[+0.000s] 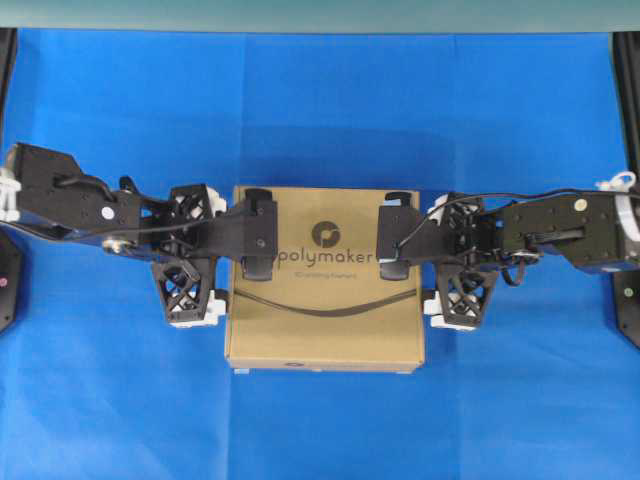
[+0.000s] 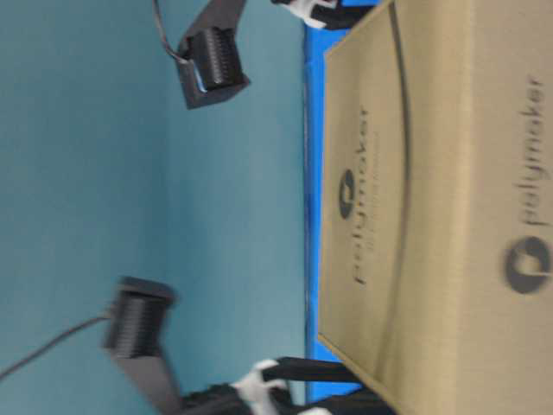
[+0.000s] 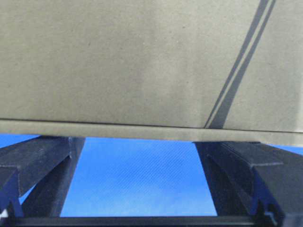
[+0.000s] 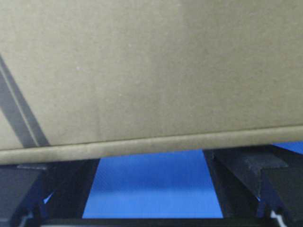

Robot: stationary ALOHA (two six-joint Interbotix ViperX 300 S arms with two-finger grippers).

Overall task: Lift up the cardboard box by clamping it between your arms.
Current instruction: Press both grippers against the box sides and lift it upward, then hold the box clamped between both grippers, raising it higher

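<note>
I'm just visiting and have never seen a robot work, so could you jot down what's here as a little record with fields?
Object: cardboard box, flat, brown, printed "polymaker", with a round emblem and a curved line.
Surface: blue cloth under the box.
Left hand: open, against the box's left side in the overhead view.
Right hand: open, against the box's right side.
Grip: neither hand closes on the box; it is held between the two.
Lift: wrist views show blue cloth beneath the box's edge; whether it has left the cloth is unclear.
</note>
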